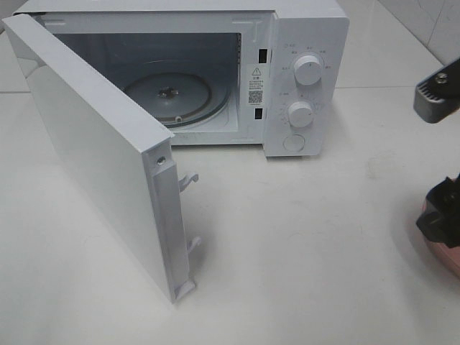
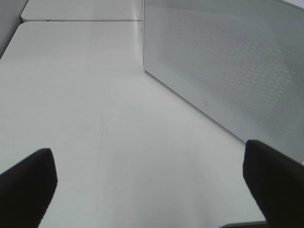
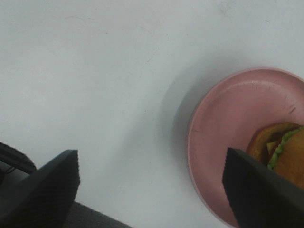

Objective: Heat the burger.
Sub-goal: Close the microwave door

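The burger (image 3: pixel 281 148) lies on a round pink plate (image 3: pixel 223 133); only its orange-brown edge and green lettuce show, the rest is hidden behind one finger. My right gripper (image 3: pixel 151 156) hovers over the table beside the plate, open, with nothing between its fingers. In the high view this gripper (image 1: pixel 441 213) is at the far right edge, over the plate (image 1: pixel 440 254). My left gripper (image 2: pixel 148 153) is open over bare table next to the microwave's door panel (image 2: pixel 228 66).
The white microwave (image 1: pixel 305 43) stands at the back with its door (image 1: pixel 93 158) swung wide open towards the front left. Its glass turntable (image 1: pixel 169 97) carries nothing. Two knobs (image 1: pixel 309 69) sit on its right panel.
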